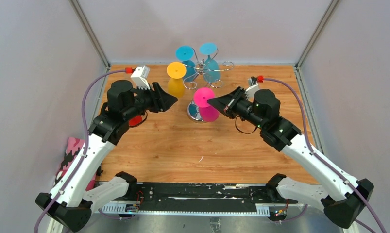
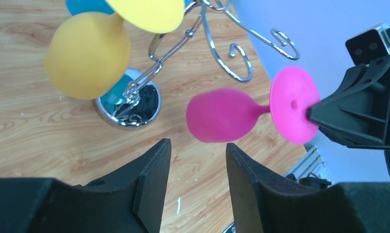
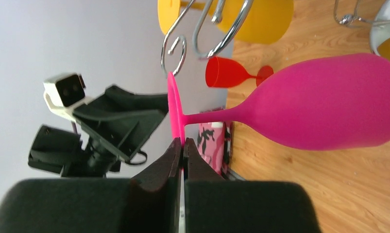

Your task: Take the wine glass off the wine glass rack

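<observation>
Left pincer (image 2: 197,144) open, nothing between its fingers, aimed at the bowl of the pink wine glass (image 2: 222,116) and stopping just short of it. Under that arm, a red glass (image 3: 231,73) upright on the table (image 1: 183,155), with nothing spilled beside it.

Further along, hung foot-up on the wine glass rack (image 2: 149,102): a yellow glass (image 1: 175,80), then a blue glass (image 1: 185,58) and a lighter blue glass (image 1: 210,56) behind. Bowls matt and opaque, mouths turned down or away — contents hidden, though hung that way probably none.

Pink wine glass upside down in the air in front of the rack, foot up, bowl hanging below. Seemingly free of the scroll arms in the left wrist view. In the right wrist view, though, a chrome curl just above the foot's rim; touching or apart, impossible to tell. By the look of it silicone or plastic: likely light, slightly yielding, grippy rather than slick, not apt to shatter. Held only by the edge of the thin foot, so liable to pivot or swing at the bowl end — surer to take by the stem or around the bowl.

Right pincer (image 3: 183,145) clamped tight on that foot's rim.
</observation>
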Robot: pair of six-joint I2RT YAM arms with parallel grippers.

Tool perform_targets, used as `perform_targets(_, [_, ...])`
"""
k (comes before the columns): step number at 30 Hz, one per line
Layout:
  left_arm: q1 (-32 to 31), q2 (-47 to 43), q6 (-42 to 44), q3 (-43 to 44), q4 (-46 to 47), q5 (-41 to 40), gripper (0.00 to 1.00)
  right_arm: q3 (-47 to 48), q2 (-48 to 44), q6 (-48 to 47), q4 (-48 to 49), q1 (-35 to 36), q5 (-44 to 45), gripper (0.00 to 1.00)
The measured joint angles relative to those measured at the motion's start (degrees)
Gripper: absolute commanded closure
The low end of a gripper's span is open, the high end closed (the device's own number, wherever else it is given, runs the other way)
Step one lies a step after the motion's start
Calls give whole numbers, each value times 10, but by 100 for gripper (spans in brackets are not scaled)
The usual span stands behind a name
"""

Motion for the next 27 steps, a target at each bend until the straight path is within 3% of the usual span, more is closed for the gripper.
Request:
perform_targets(4, [0,-1,-11,-1,24,20,46,44,-12,-53,-65,0,-41,100])
perform_targets(10, [-34,-7,-28,5,55,26,45,208,-47,-176,-179,0,-49,100])
perform_targets(15, [-91,42,-28,88,93,34,43,325,-79,-268,-205,0,-28,100])
perform_targets(22, [-94,194,-104,151,350,167,42,406,-62,-344,-184,0,-36,100])
perform_targets(27, [-92,299,-222,133,598,254,41,407,-34,-360,-157,0,-75,100])
